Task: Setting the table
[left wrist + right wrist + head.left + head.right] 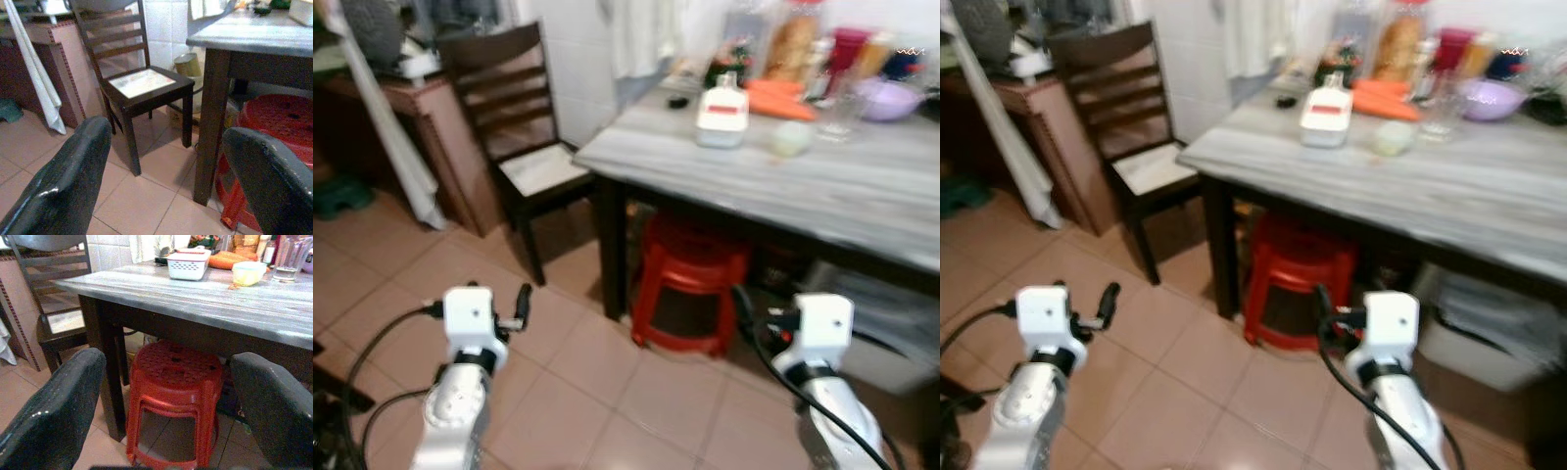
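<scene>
Black and glossy, the two long fingers of the left claw (161, 181) stand wide apart with nothing between them, held well above the pinkish floor tiles (578, 392). Between those fingers, the left wrist view shows a dark wooden chair (142, 88) with a pale seat and, beside it, a dark leg of the table. The right claw (166, 416) is likewise spread open and empty, its fingers (54, 411) framing a red plastic stool (173, 396) that stands under the table. From the head camera both silver arms reach forward at about table-top height, short of the table, the left one in front of the chair and the right one near the stool.

Above the stool lies a grey wood-grain tabletop (862, 186). Toward its far side rests a white basket-like container with a red-marked lid (722, 115). Near it sits a small pale yellow-green tub (248, 272), and just beyond that a clear glass (288, 257). Something long and orange (781, 101) lies behind the white container. A lilac bowl (889, 98) stands at the far right, among blurred bottles and jars against the tiled wall. A white cloth (34, 78) hangs left of the chair.
</scene>
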You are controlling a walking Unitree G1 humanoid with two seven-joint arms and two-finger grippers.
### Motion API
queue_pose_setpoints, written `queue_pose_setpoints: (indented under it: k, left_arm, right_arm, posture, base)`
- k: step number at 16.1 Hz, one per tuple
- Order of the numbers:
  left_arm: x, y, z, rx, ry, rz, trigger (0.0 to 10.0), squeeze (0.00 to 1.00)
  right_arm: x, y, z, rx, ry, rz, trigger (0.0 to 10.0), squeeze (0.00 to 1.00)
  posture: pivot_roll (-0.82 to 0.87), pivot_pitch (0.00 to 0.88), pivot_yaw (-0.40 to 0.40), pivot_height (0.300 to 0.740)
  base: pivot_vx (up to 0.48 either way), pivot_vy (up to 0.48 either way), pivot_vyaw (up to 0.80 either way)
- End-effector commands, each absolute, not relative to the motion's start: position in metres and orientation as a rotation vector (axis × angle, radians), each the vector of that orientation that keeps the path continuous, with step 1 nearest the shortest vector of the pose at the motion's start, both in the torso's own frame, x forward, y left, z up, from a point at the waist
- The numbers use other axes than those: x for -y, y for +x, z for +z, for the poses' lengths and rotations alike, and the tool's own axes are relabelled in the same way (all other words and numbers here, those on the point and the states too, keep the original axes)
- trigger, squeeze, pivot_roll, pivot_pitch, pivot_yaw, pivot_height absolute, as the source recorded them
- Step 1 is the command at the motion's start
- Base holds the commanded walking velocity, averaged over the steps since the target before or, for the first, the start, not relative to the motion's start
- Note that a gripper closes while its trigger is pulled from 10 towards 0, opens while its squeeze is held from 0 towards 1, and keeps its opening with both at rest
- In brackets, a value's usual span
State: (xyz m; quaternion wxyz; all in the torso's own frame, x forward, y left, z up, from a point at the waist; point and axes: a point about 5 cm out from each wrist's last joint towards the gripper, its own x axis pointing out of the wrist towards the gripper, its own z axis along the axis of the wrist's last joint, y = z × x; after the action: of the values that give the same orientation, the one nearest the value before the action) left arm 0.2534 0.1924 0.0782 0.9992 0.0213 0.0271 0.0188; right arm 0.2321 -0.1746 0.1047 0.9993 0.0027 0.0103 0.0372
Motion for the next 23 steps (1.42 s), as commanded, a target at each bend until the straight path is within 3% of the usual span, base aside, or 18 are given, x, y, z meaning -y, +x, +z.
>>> queue_pose_setpoints:
  k: [1, 7, 15, 23]
  left_arm:
    - [-0.19, 0.252, 0.078, -0.06, 0.041, 0.03, 10.0, 0.0]
    - [-0.185, 0.254, 0.082, -0.035, 0.032, 0.007, 10.0, 0.0]
    - [-0.178, 0.256, 0.088, -0.007, 0.007, -0.068, 10.0, 0.0]
    - [-0.17, 0.259, 0.093, 0.011, -0.007, -0.101, 10.0, 0.0]
  right_arm:
    - [0.178, 0.232, 0.106, -0.022, 0.001, 0.066, 10.0, 0.0]
    - [0.178, 0.232, 0.106, -0.024, 0.003, 0.063, 10.0, 0.0]
    - [0.179, 0.233, 0.107, -0.02, -0.002, 0.068, 10.0, 0.0]
    - [0.179, 0.235, 0.113, 0.004, -0.009, 0.061, 10.0, 0.0]
  posture:
    - [-0.07, 0.052, 0.054, 0.74]
    - [-0.07, 0.055, 0.055, 0.74]
    - [-0.07, 0.055, 0.054, 0.74]
    - [-0.07, 0.055, 0.054, 0.74]
  base:
    - [-0.289, 0.0, -0.44]
    - [-0.238, 0.0, -0.64]
    - [0.0, 0.0, 0.0]
    - [0.0, -0.364, 0.0]
